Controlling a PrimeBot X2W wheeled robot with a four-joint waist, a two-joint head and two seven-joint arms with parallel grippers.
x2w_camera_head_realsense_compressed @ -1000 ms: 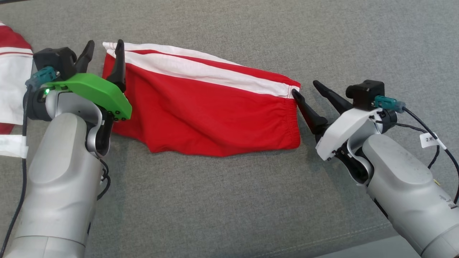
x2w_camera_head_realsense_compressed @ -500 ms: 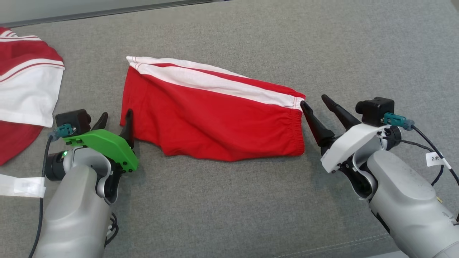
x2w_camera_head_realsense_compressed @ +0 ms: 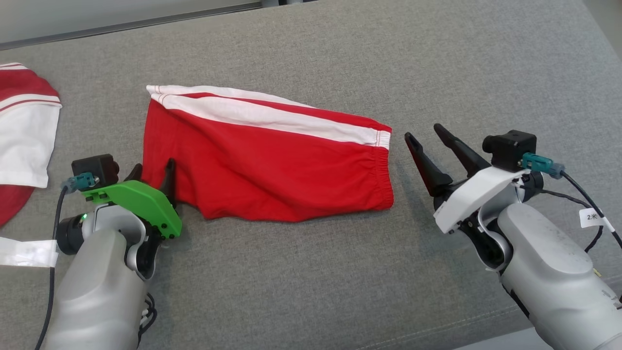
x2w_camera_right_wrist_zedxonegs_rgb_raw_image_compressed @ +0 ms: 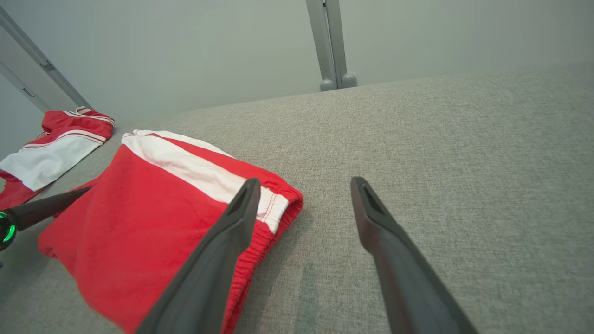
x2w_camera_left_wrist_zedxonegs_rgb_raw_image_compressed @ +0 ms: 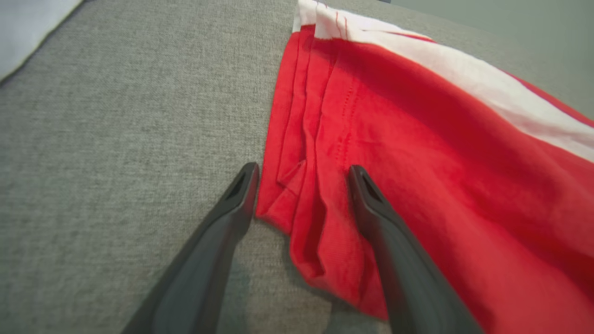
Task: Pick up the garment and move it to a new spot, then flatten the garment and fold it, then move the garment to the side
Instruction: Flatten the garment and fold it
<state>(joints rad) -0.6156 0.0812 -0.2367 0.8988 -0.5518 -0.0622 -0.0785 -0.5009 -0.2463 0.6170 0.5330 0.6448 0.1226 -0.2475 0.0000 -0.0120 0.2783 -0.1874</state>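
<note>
The garment (x2w_camera_head_realsense_compressed: 272, 165) is a pair of red shorts with a white side stripe, lying folded in half on the grey fabric surface (x2w_camera_head_realsense_compressed: 311, 282). My left gripper (x2w_camera_head_realsense_compressed: 153, 167) stands open at its near left corner. In the left wrist view the hem corner (x2w_camera_left_wrist_zedxonegs_rgb_raw_image_compressed: 297, 195) lies between the spread fingers of the left gripper (x2w_camera_left_wrist_zedxonegs_rgb_raw_image_compressed: 301, 174), the right finger over the cloth. My right gripper (x2w_camera_head_realsense_compressed: 425, 132) is open just right of the elastic waistband (x2w_camera_head_realsense_compressed: 384, 175), a small gap apart. The right wrist view shows the right gripper (x2w_camera_right_wrist_zedxonegs_rgb_raw_image_compressed: 305, 182) beside the waistband end (x2w_camera_right_wrist_zedxonegs_rgb_raw_image_compressed: 278, 204).
A second red and white garment (x2w_camera_head_realsense_compressed: 24, 141) lies at the far left edge, also visible in the right wrist view (x2w_camera_right_wrist_zedxonegs_rgb_raw_image_compressed: 55, 144). A white tape strip (x2w_camera_head_realsense_compressed: 26, 253) lies by my left forearm. The surface's far edge (x2w_camera_head_realsense_compressed: 146, 22) runs along the top. Open grey fabric stretches to the right.
The head camera has shifted. My left gripper has drawn back from the garment's far left corner to its near left corner. My right gripper has come slightly off the waistband. Both stay open.
</note>
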